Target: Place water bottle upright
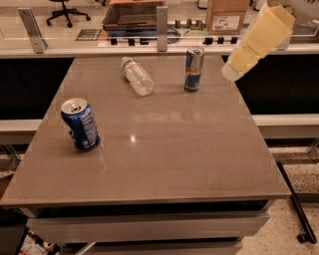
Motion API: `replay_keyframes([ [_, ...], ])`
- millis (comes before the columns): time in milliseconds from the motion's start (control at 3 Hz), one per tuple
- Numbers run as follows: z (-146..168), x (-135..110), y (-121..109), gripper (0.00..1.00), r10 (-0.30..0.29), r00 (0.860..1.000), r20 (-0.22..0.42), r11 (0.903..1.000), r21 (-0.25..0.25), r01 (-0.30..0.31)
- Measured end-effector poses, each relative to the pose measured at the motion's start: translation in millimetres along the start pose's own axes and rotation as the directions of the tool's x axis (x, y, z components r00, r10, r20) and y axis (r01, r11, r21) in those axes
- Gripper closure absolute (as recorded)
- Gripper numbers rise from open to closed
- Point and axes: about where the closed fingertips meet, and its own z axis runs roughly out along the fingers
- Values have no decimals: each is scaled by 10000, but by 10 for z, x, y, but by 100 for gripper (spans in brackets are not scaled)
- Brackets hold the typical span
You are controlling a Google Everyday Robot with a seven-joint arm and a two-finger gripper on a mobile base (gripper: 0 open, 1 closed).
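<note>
The water bottle (pixel 137 75) is a small clear ribbed bottle with a white cap. It lies on its side near the back of the grey table (pixel 164 149), cap pointing to the back left. My gripper (pixel 233 70), cream-coloured, hangs in the air at the upper right, over the table's back right corner. It is to the right of the bottle, apart from it, and nothing shows in its hold.
A slim blue-and-silver energy drink can (pixel 194 68) stands upright between the bottle and my gripper. A blue soda can (pixel 80 124) stands at the left. Behind the table runs a counter with a glass rail (pixel 161 22) and a cardboard box (pixel 227 15).
</note>
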Motion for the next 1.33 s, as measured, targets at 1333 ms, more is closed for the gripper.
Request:
replay_keyframes([
  [1333, 562, -846, -295, 0, 3636, 8857, 2887, 8970, 1480, -4165],
])
